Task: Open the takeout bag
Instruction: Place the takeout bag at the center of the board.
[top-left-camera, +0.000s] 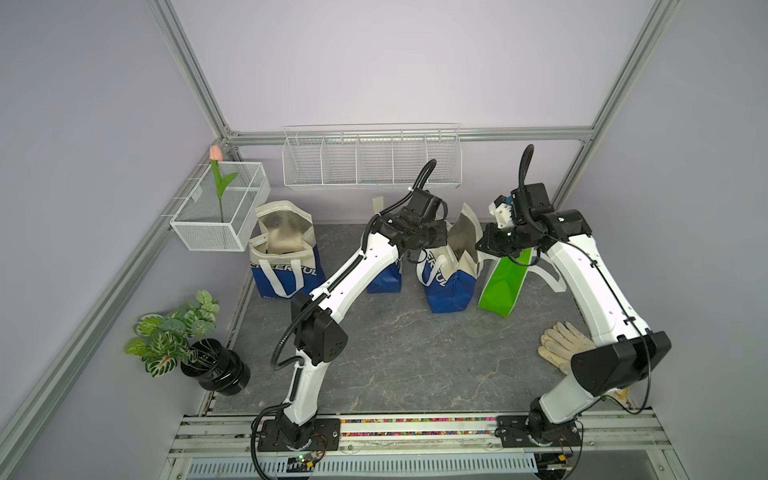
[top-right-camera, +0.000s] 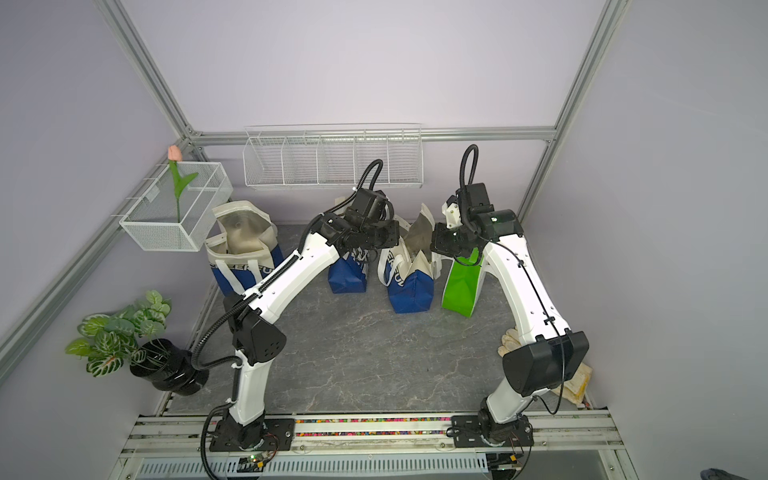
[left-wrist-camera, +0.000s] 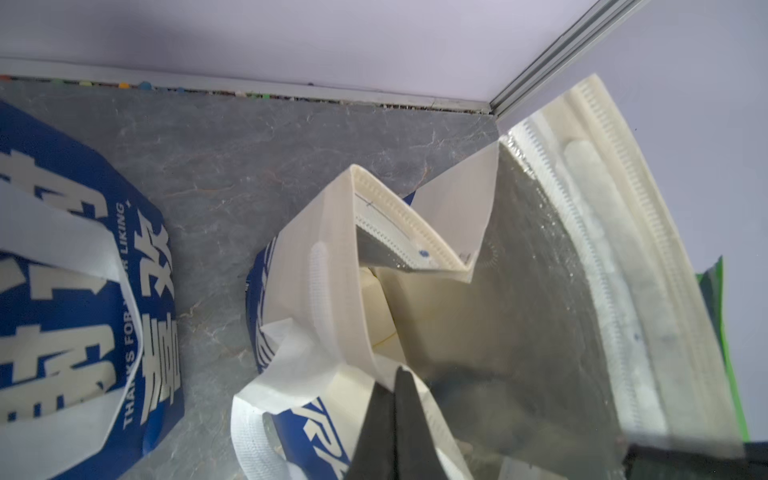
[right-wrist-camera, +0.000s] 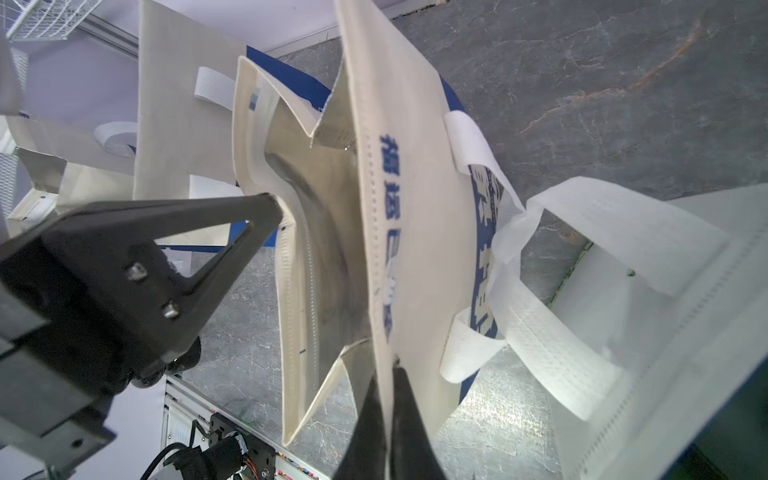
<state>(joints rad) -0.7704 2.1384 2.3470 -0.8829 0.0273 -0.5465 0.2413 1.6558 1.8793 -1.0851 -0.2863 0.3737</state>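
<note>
With left gripper (left-wrist-camera: 395, 376) and right gripper (right-wrist-camera: 390, 374) clamped on opposite rims of the bag (top-left-camera: 451, 291), I risk tipping it by overpulling.

Soft, even, diffuse light filling both top views; shadows falling faint. Frame posts (top-left-camera: 189, 70) leaning outward toward edges. Foil inside takeout bag (left-wrist-camera: 540, 291) glinting just beyond left gripper (left-wrist-camera: 395, 386); fingertips (left-wrist-camera: 374, 424) blurring, out of focus.

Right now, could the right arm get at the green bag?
Probably yes, once freed: the green bag stands just beneath that arm with nothing between. But the right pincer is shut on the rim of the takeout bag, so it must let go first.
</note>
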